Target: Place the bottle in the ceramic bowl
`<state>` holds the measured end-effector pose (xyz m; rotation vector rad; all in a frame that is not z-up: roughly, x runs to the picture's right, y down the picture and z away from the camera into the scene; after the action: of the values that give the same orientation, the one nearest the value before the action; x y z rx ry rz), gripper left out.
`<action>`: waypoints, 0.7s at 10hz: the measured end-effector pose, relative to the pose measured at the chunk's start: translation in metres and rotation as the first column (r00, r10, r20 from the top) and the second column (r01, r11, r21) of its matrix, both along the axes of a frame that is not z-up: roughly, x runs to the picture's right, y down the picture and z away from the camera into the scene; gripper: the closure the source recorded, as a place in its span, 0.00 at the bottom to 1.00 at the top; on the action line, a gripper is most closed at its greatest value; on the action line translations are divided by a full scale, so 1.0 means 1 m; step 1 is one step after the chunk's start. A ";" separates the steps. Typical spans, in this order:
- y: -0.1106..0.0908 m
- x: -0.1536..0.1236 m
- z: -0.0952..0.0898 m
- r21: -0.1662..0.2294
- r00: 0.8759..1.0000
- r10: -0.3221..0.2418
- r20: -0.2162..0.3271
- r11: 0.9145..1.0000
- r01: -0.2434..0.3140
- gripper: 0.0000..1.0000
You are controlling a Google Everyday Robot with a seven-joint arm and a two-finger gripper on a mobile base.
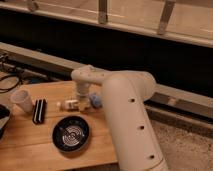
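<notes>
The bottle, small and pale with a white cap, lies on its side on the wooden table, just above the bowl. The ceramic bowl is black with white rings inside and stands empty near the table's front. My gripper hangs down from the white arm and sits at the right end of the bottle, touching or very close to it. The contact is blurry.
A white cup stands at the left. A flat black block lies beside it. A small blue object lies right of the gripper, half hidden by the arm. Cables lie at the far left. A dark rail runs behind the table.
</notes>
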<state>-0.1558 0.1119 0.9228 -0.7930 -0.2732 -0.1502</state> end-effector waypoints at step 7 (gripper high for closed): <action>-0.033 -0.020 -0.065 0.189 0.996 0.004 0.093 0.982 -0.021 0.61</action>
<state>-0.1755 0.0784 0.8576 -0.5960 -0.3462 -0.1984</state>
